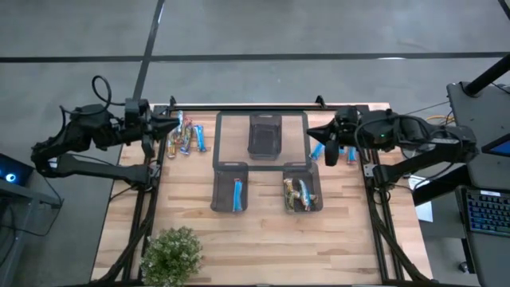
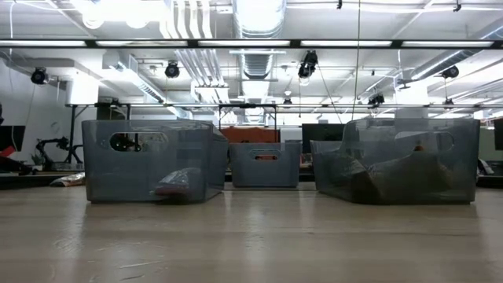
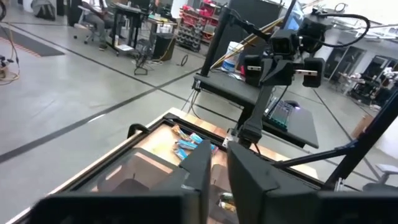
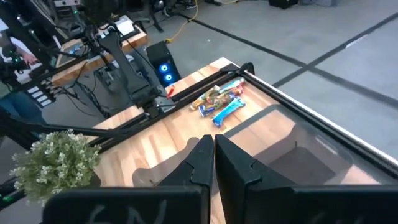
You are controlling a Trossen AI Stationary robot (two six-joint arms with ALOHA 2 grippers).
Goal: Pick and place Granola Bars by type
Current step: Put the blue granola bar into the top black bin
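Note:
Granola bars lie in two loose piles on the wooden table: one at the far left (image 1: pixel 187 137), seen also in the right wrist view (image 4: pixel 221 99), and one at the far right (image 1: pixel 335 151) (image 3: pixel 189 144). A blue bar (image 1: pixel 237 195) lies in the near left bin (image 1: pixel 229 169). Brownish-gold bars (image 1: pixel 297 194) lie in the near right bin (image 1: pixel 312 169). My left gripper (image 1: pixel 171 126) (image 3: pixel 217 168) hangs raised beside the left pile, open by a narrow gap, nothing in it. My right gripper (image 1: pixel 315 131) (image 4: pixel 213 149) hangs raised beside the right pile, shut and empty.
A third dark mesh bin (image 1: pixel 264 135) stands at the far middle inside a larger clear-walled frame (image 1: pixel 219 131). A potted plant (image 1: pixel 171 253) sits at the near left edge. A black rail (image 1: pixel 247 105) runs along the far edge. Bare wood lies between the near bins and the near edge.

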